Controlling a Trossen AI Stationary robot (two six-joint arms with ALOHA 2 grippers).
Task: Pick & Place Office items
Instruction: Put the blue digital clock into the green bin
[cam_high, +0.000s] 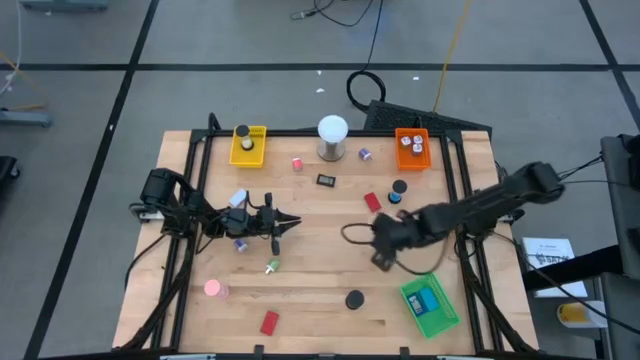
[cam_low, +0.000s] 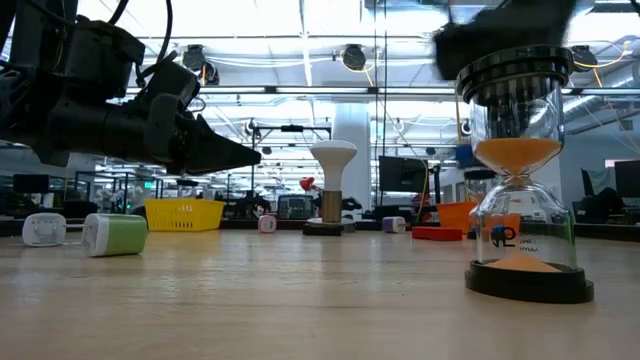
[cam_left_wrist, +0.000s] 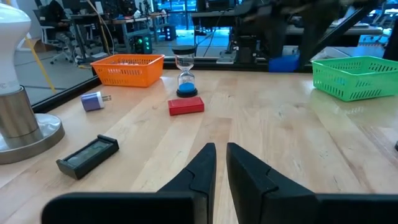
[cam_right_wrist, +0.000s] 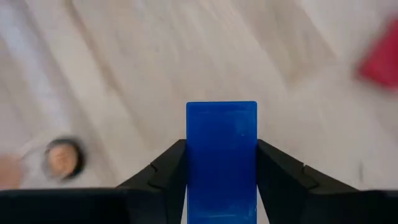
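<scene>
My right gripper hovers over the table's middle right and is shut on a blue flat block. My left gripper waits above the table's left half, fingers together and holding nothing. Scattered on the wood lie red blocks, a pink round piece, a black flat piece, a purple bit and a green-and-white clip. An hourglass stands upright near the front edge, and a second one stands behind a red block. My right gripper pinches the blue flat block between its two fingers, one on each long side edge. The fingers point down from above and lie along the block, whose free end sticks out past the fingertips. It is lifted clear of the table.
A green tray with a blue item inside sits at the front right. A yellow tray and an orange tray stand along the far edge, with the white ball lamp between them. A cable loops beside my right gripper.
</scene>
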